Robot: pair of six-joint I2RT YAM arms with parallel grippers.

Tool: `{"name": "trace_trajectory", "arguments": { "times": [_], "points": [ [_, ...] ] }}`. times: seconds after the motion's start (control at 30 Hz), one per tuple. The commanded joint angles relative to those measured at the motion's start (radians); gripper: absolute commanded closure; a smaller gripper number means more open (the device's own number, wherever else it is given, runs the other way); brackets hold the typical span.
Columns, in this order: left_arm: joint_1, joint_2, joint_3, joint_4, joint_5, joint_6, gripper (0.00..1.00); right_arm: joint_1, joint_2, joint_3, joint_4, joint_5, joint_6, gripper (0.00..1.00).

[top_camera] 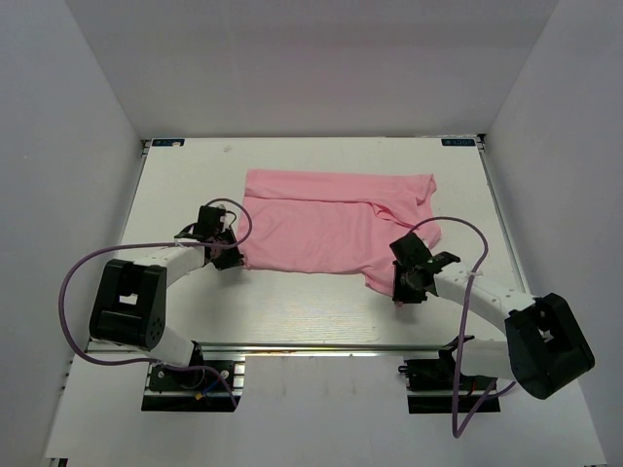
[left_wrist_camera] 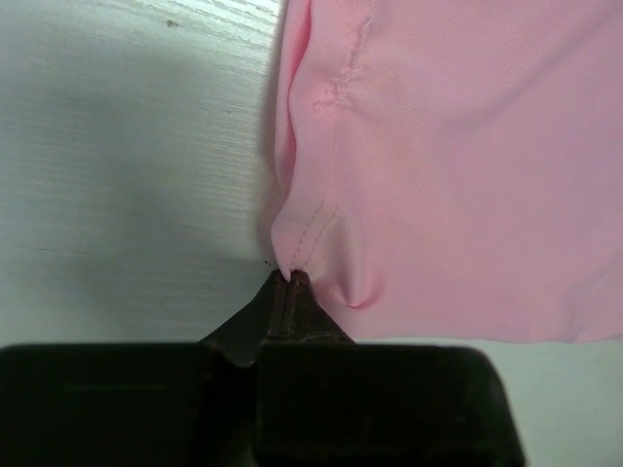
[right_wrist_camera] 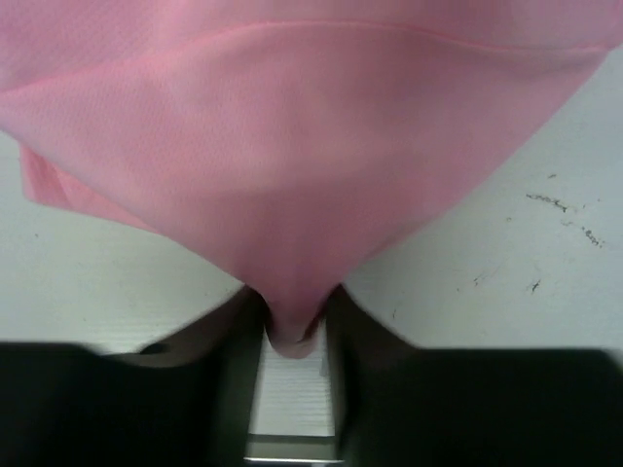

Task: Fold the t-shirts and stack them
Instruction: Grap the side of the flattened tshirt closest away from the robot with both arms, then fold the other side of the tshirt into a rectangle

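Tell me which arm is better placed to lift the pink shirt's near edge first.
Probably left. The left gripper is shut on the t-shirt at its hem corner, a firm pinch. The right gripper has its jaws apart around the fabric, not clamped.

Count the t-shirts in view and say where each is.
1. The pink t-shirt lies spread on the table; the left gripper pinches its near left corner, the right gripper straddles its near right corner. Another could hide beneath.

Black grippers (top_camera: 238, 261) (top_camera: 398, 292) — white arms (top_camera: 180, 257) (purple cables (top_camera: 64, 292))
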Motion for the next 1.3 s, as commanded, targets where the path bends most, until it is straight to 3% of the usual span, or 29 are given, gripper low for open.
{"name": "trace_trajectory", "arguments": {
  "times": [0.0,0.03,0.13,0.37,0.53,1.03,1.27],
  "points": [
    [-0.015,-0.007,-0.025,-0.045,0.013,0.023,1.0,0.003,0.037,-0.039,0.036,0.009,0.061,0.73],
    [-0.015,-0.007,-0.025,-0.045,0.031,0.024,1.0,0.001,0.037,-0.039,0.025,0.006,0.067,0.85],
    [-0.015,-0.028,-0.025,-0.045,0.057,0.024,1.0,0.0,0.02,-0.019,0.002,-0.003,0.078,1.0],
    [-0.015,-0.059,0.03,-0.065,0.097,0.024,1.0,-0.003,-0.046,0.116,-0.076,-0.008,0.018,1.0],
    [0.011,-0.041,0.095,-0.048,0.206,0.005,1.0,-0.022,0.018,0.217,-0.065,-0.017,-0.034,1.0],
    [0.029,0.195,0.435,-0.098,0.182,-0.006,1.0,-0.256,0.219,0.489,-0.022,-0.196,-0.138,1.0],
    [0.07,0.219,0.458,-0.071,0.152,-0.027,1.0,-0.336,0.281,0.553,-0.025,-0.192,-0.186,1.0]
  ]
}}
